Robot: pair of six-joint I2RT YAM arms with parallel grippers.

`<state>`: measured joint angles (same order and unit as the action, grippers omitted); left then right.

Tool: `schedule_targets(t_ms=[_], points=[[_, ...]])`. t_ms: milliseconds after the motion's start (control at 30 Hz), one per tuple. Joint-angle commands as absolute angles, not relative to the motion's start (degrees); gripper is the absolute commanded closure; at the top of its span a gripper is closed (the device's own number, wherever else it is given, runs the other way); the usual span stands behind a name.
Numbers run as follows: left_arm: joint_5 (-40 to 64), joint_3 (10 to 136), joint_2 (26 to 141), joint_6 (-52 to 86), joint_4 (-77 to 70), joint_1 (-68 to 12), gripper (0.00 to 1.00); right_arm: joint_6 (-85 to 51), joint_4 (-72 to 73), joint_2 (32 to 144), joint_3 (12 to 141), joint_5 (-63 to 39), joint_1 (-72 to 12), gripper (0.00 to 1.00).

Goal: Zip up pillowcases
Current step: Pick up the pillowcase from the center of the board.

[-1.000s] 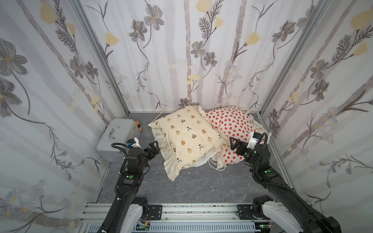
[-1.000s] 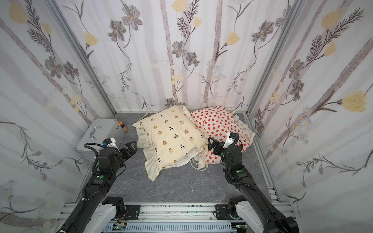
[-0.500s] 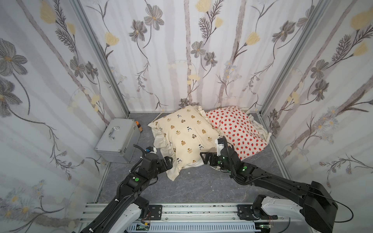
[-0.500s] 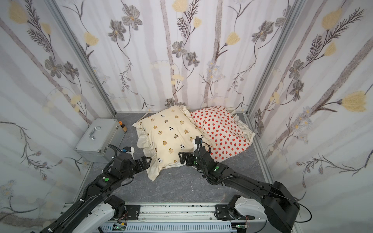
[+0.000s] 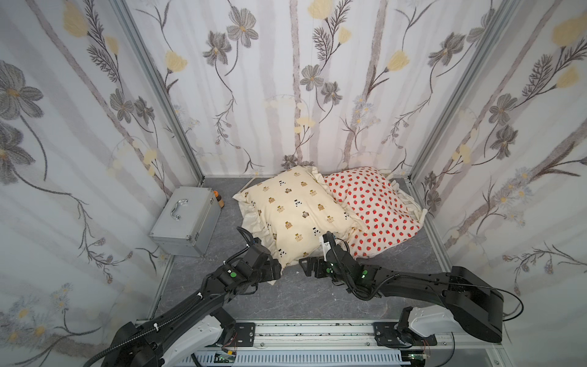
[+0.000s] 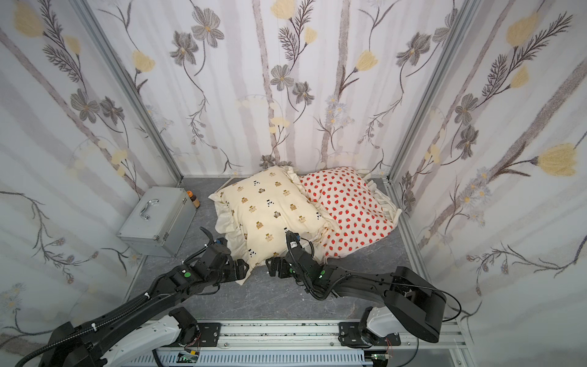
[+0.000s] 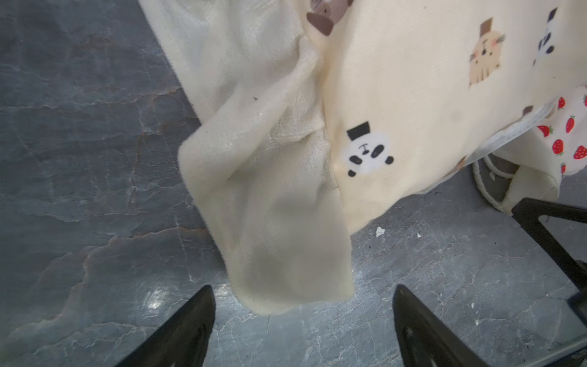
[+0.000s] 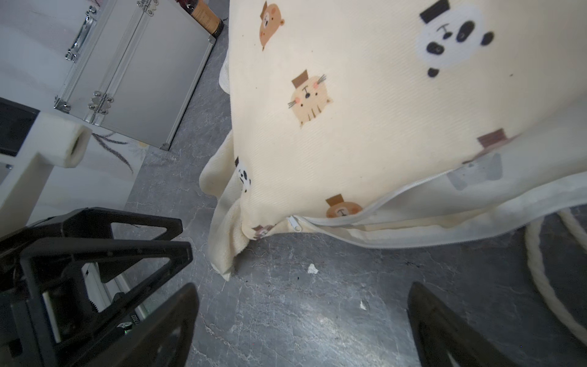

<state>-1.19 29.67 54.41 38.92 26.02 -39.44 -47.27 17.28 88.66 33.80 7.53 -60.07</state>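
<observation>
Scene: grey marbled floor (image 5: pixel 317 298) inside a booth of flower-printed walls, seen from above in both top views.
Cream pillowcase (image 5: pixel 298 213): stuffed and ruffle-edged, printed with small bears and pandas; it lies mid-floor, with its near corner reaching toward the two arms.
Strawberry pillowcase (image 5: pixel 374 206): white with red berries, on the right, touching the cream one, which overlaps its left edge.
Zipper (image 8: pixel 293 224): white, along the cream case's near edge; the pull sits close to the corner by the left arm, and the tapes gape from there toward the strawberry case (clearest in the right wrist view).
Left gripper (image 5: pixel 274 270): jaws apart, with the tip of the cream ruffle lying between the fingers, not pinched.
Right gripper (image 5: pixel 306 265): jaws wide apart, low over bare floor just near of the zipper edge, holding nothing.
Cord (image 8: pixel 540 273): cream, looped on the floor beside the gaping edge.
Silver case (image 5: pixel 185 219): metal with a handle on top, far left by the wall; a small brown bottle (image 5: pixel 218 199) stands at its far right corner.
</observation>
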Motion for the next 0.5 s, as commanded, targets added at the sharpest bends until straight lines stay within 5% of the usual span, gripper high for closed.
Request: schedule_targets(t_ms=[0,467], points=[[-2.46,31.12,57.63,37.70,23.36,-40.22,0.15,-49.31,22.91,90.15,33.95,5.59,-60.29,0.00],[-2.84,37.38,75.15,36.12,19.23,-42.19,0.26,-52.27,27.00,94.46,33.15,3.76,-60.25,0.00]])
